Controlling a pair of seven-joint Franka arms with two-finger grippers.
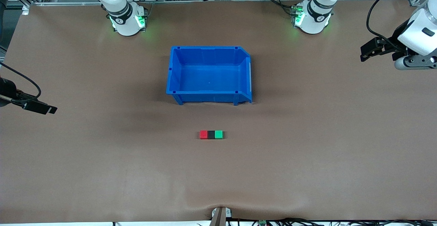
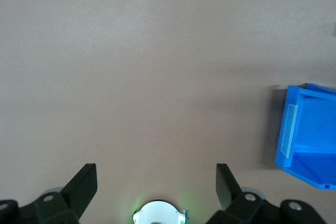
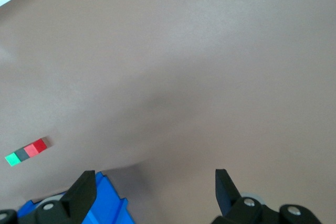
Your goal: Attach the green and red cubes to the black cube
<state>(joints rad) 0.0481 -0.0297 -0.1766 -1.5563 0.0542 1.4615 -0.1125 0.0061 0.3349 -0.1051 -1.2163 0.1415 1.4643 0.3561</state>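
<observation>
The red cube, the black cube and the green cube lie in one touching row on the brown table, black in the middle, nearer to the front camera than the blue bin. The right wrist view shows the same row: green cube, black cube, red cube. My left gripper hangs open and empty over the left arm's end of the table. Over the right arm's end, my right gripper is open and empty too. Both are well away from the cubes.
A large blue bin stands mid-table between the cubes and the arm bases, with nothing visible inside; a part of it shows in each wrist view as the blue bin. A small clamp sits at the table's front edge.
</observation>
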